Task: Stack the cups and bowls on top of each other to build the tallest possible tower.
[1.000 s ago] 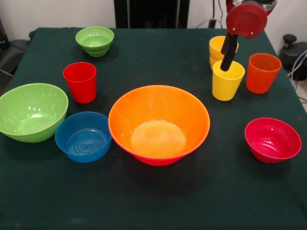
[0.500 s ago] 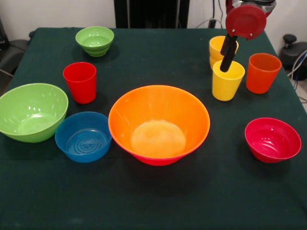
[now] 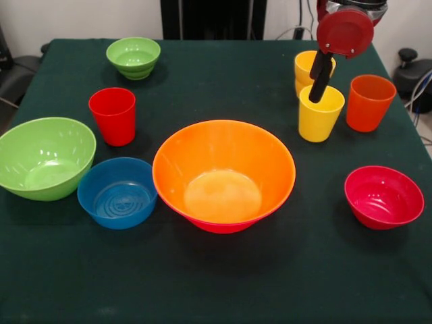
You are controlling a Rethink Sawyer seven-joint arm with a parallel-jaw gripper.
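Gripper (image 3: 316,91): fingers above the near yellow cup (image 3: 320,116), jaw state cannot be determined. Orange bowl (image 3: 223,172) sits nested in a pink bowl (image 3: 223,226), otherwise empty.

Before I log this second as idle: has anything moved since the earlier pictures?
Only slightly. The gripper lowered a little; its dark finger tip still hangs above the front yellow cup, which has not shifted or lifted. No grasp or release shows. The other yellow cup, orange cup, red cup, orange bowl and the smaller bowls stayed put.
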